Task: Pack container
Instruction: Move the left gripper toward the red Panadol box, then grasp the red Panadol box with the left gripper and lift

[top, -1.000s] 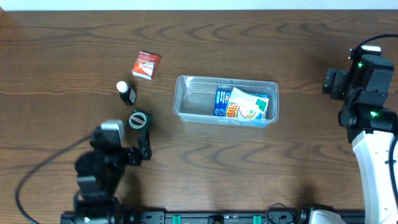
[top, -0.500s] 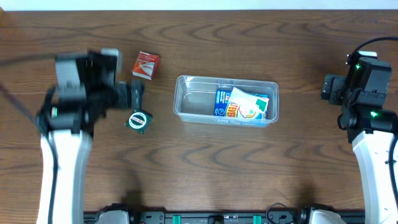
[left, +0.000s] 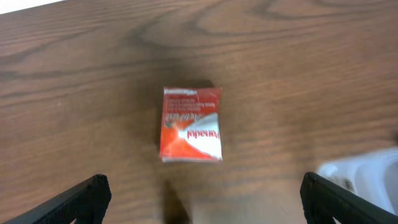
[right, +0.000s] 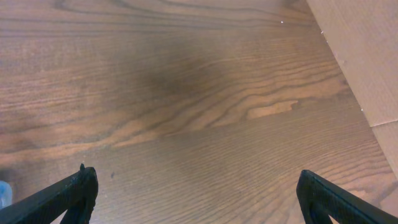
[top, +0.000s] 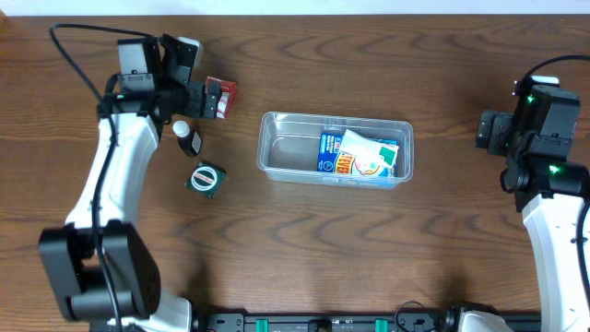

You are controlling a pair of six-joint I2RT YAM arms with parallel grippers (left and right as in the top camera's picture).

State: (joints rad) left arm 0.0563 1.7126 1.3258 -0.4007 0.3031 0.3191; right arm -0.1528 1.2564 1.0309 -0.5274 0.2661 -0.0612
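The clear container (top: pixel 284 150) lies mid-table, with a blue packet (top: pixel 328 152) and a white and red sachet (top: pixel 367 157) in its right half. Its corner shows in the left wrist view (left: pixel 368 172). A red and white small box (top: pixel 227 89) lies flat at the far left and is centred in the left wrist view (left: pixel 191 124). My left gripper (top: pixel 214 100) is open and empty above the table, just at the near side of the box (left: pixel 202 202). My right gripper (top: pixel 486 128) is open and empty over bare wood at the far right (right: pixel 199 199).
A small dark bottle with a white cap (top: pixel 188 138) stands below the left gripper. A square dark green box with a round white label lies nearer the front. A beige board (right: pixel 367 56) edges the table on the right.
My left arm has swung from the table's front left, past the bottle, up to the red box. The right arm has barely moved.
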